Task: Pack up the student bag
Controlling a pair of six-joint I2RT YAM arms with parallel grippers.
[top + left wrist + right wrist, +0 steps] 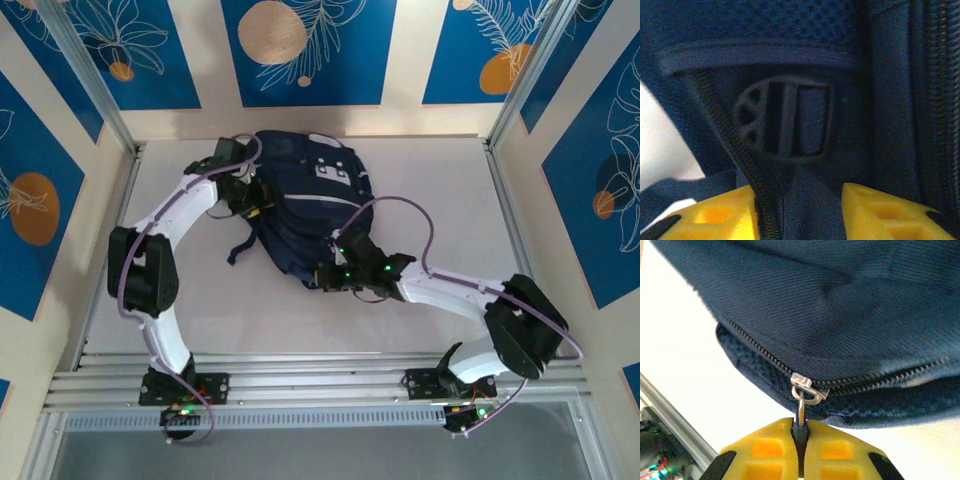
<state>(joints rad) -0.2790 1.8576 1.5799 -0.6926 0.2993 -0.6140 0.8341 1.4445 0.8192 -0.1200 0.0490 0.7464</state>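
Note:
The student bag, navy with a grey-white front patch, lies at the back middle of the table. My left gripper is pressed against its left side. In the left wrist view the gripper stands open, yellow fingertips apart, with a zipper line and a fold of navy fabric lying in the gap, below a dark plastic buckle. My right gripper is at the bag's near edge. In the right wrist view it is shut on the metal zipper pull hanging from the slider.
A dark strap trails from the bag's left side onto the white table. Aluminium rails run along the near edge, and metal posts and patterned walls close in the left, right and back.

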